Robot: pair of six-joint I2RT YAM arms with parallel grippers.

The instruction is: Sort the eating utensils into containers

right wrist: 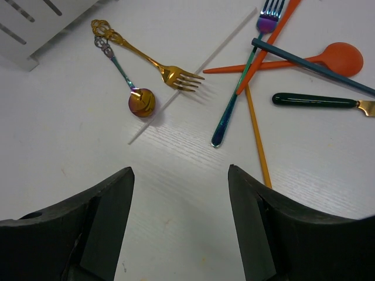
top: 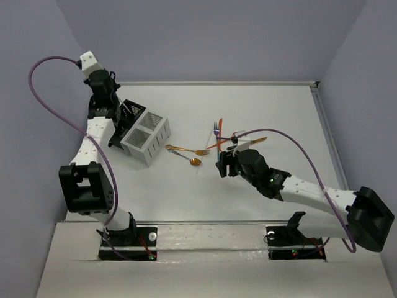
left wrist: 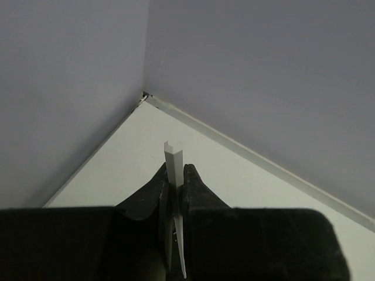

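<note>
My left gripper (left wrist: 174,175) is shut on a thin white stick (left wrist: 174,157) that stands up between the jaws. In the top view it (top: 110,84) is at the back left, by the black caddy (top: 133,110) and the white caddy (top: 146,139). My right gripper (right wrist: 180,178) is open and empty, low over bare table just short of the loose utensils: a gold fork (right wrist: 149,58), a small copper-bowled spoon (right wrist: 141,102), a white stick (right wrist: 193,76), a blue fork (right wrist: 241,85), an orange spoon (right wrist: 337,57), an orange stick (right wrist: 258,137) and a dark green-handled knife (right wrist: 313,100).
A dark blue stick (right wrist: 310,65) lies across the orange spoon. The utensils lie in a crossed pile at mid-table (top: 220,138), right of the white caddy, whose corner shows in the right wrist view (right wrist: 35,29). Walls close the table's back and sides.
</note>
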